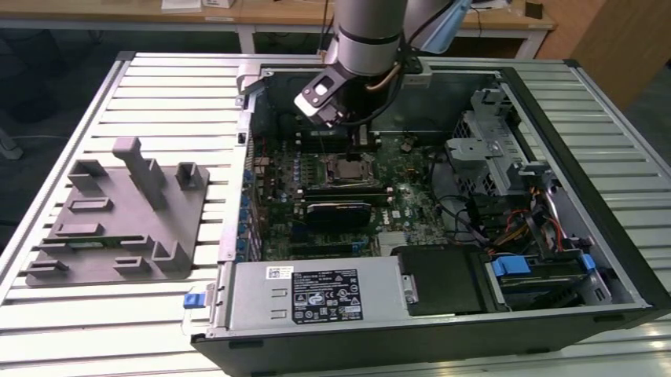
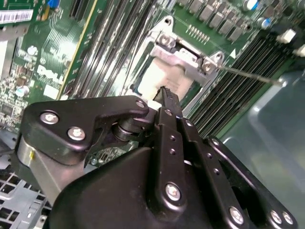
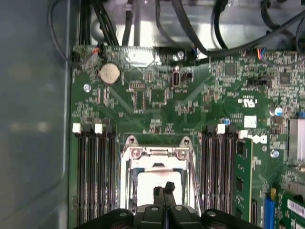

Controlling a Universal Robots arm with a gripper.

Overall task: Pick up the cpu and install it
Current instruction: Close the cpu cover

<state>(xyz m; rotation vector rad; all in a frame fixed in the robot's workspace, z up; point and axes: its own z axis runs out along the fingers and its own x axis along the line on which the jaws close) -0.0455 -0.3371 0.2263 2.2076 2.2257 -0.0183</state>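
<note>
The claw (image 3: 164, 190), tips clenched together, hangs over the pale, shiny square cpu (image 3: 145, 188) lying in the socket (image 3: 157, 152).

the exterior view looks down from high and well back over the open computer case (image 1: 419, 345) on the slatted table (image 1: 94, 330). both wrist views ride close above the motherboard (image 2: 43, 71) (image 3: 157, 95), looking past the gripper (image 2: 164, 91) (image 3: 164, 189) at the same socket (image 2: 183, 57) (image 3: 157, 152), the first squarely and the second at a slant.

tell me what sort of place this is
Probably a robotics lab or test bench: an open black desktop computer case lies on a slatted silver metal table, a grey plastic tray with upright posts sits beside it, and wooden desks stand behind.
</note>
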